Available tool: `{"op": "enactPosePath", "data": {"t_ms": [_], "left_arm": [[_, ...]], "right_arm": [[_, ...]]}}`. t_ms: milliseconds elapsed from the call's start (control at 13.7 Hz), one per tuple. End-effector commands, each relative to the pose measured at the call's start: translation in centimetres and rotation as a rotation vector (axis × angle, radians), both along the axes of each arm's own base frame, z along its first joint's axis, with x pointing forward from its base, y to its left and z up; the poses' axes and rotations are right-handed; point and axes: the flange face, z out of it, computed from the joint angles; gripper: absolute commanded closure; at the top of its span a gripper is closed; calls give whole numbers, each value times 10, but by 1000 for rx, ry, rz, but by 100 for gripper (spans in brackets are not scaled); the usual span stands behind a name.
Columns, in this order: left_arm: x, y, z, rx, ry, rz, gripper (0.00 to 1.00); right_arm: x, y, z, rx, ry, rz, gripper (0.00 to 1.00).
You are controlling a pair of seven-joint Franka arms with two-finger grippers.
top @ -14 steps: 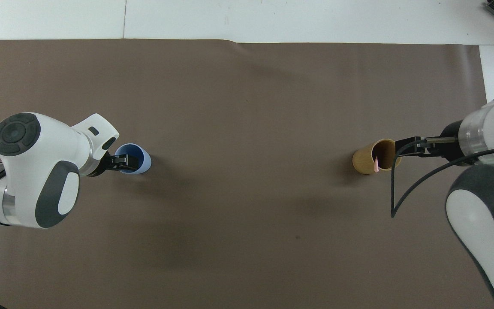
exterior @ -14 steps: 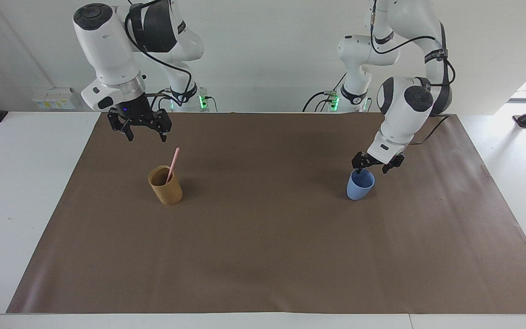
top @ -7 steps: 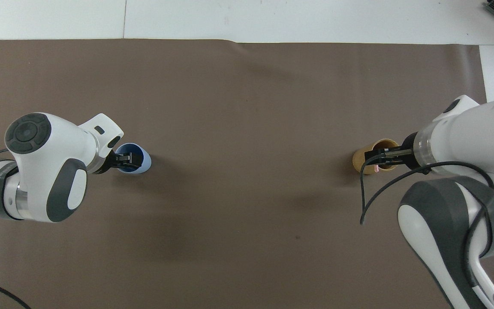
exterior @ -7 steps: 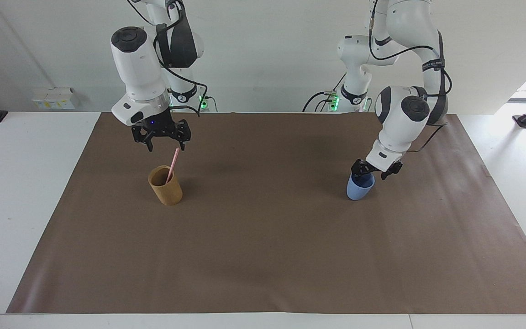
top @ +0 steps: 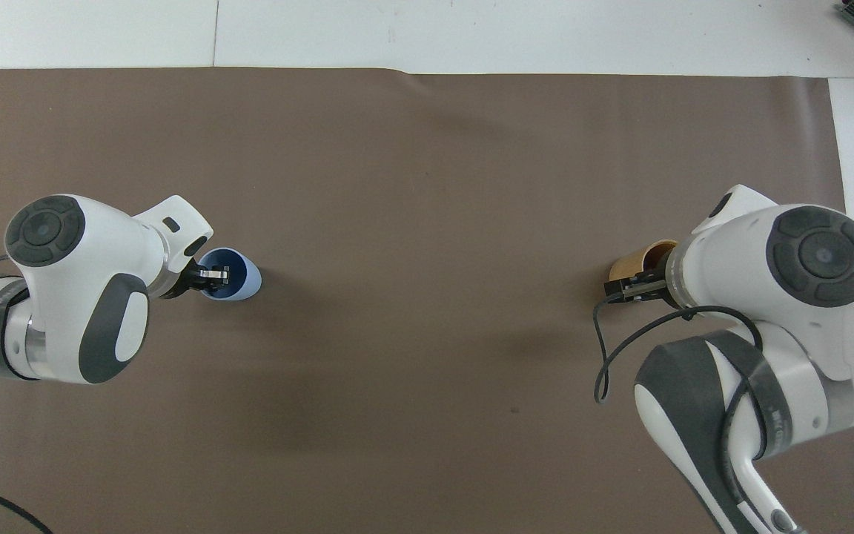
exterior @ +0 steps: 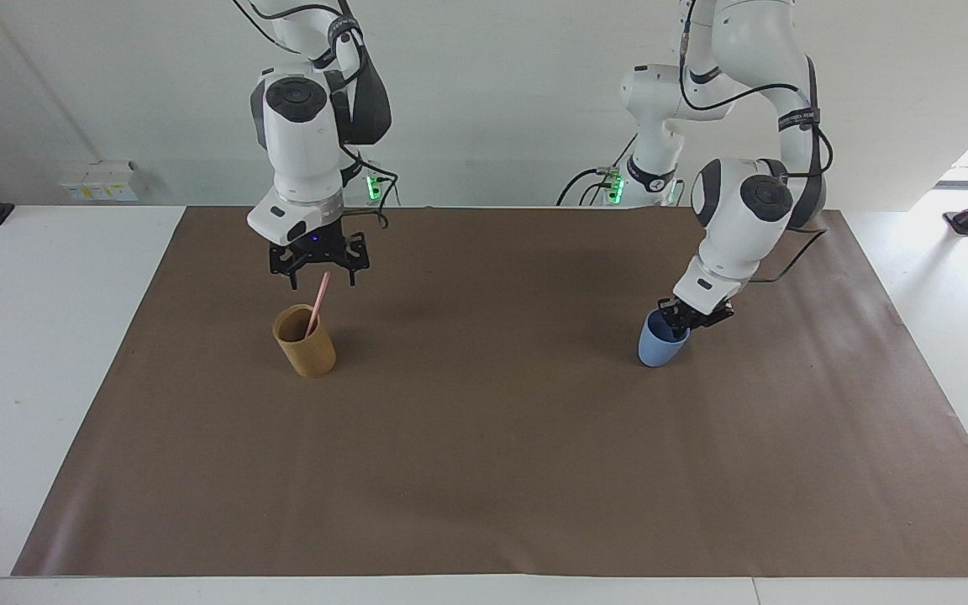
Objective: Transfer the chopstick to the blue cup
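The chopstick [exterior: 317,304] stood leaning in the tan cup [exterior: 305,340] toward the right arm's end of the table, its lower part inside, upper part sticking up past the rim, tilted. The right gripper [exterior: 319,278] hung over that cup w/ fingers spread wide, straddling the stick's top end, not pinched on it yet; from above the wrist hid most of the tan cup [top: 638,261] and the stick itself. The left gripper [exterior: 682,322] was down at the blue cup [exterior: 660,343] near the left arm's end of the brown mat [exterior: 492,470], fingers closed on the cup's rim, prob. to steady it; in the overhead view one fingertip sat inside the blue cup [top: 238,276]. Judging by looks, the stick is light, stiff, thin & smooth, so likely to slip or pivot in a loose pinch. Best hold seems the exposed upper part, a bit below the tip, jaws square across it, then lift straight out along its lean so the tan cup doesn't tip.
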Motion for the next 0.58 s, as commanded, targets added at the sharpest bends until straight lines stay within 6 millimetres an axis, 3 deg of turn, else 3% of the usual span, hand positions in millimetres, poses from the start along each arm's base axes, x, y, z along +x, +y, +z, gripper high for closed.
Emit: {"op": "enactPosePath", "data": {"t_ms": [0,219,365,512], "left_arm": [[19,4,24,-3,-47,-7,100],[34,-15,68,1,-35,-15,100],[47,-63,93,12,-6,-9,100],[42,-117,108,-2,-31,3,100]], "right_arm": [[-5,-1,0,-27,-20,30,1],[-10,5,0,-78,-18,88,2],[-11,4,0,-87,-15,92,2],[-12,4,-1,-88,-15,93,2]]}}
